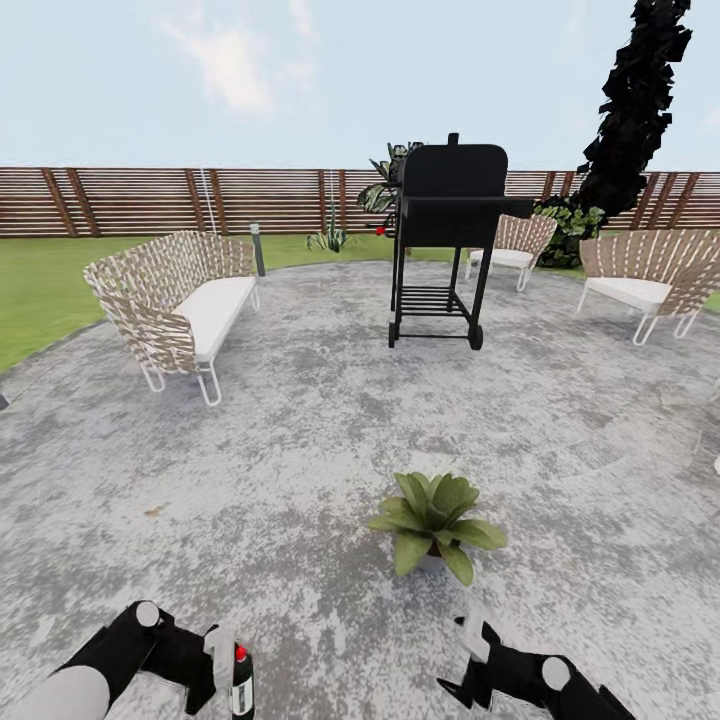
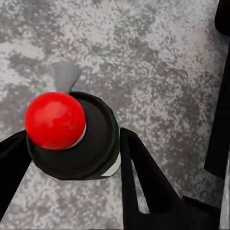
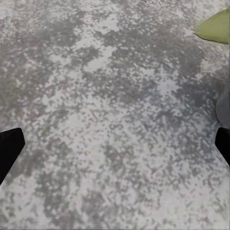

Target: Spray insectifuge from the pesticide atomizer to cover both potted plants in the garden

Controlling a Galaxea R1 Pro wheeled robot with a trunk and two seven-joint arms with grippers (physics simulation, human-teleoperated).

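Left gripper holds the pesticide atomizer — I have the jaws clamped on the black body, one finger on each side in the left wrist view, red tip up and free. I judge the grip is high on the cylinder, with the nozzle end still clear for spraying. The can sits upright, over the near part of the patio, short of the plant

Right gripper carries nothing; in the right wrist view its two dark fingertips stand at opposite edges with bare paving between — jaws wide apart. I read it as parked out of the way; one green leaf tip and a bit of grey pot sit at the margin of that view, so the hand is near the plant but not touching

Potted plant: low green rosette, grey pot mostly hidden under the leaves, standing toward the near middle of the patio, ahead of the right gripper and off to the right of the atomizer. Another spiky green plant stands at the far edge of the patio near the fence; too small to tell whether it is the second one

Grill and wicker sofa lie well beyond, not in the way

Judgement: pick-up done, spraying not yet started. Next step needs the red tip turned toward the rosette
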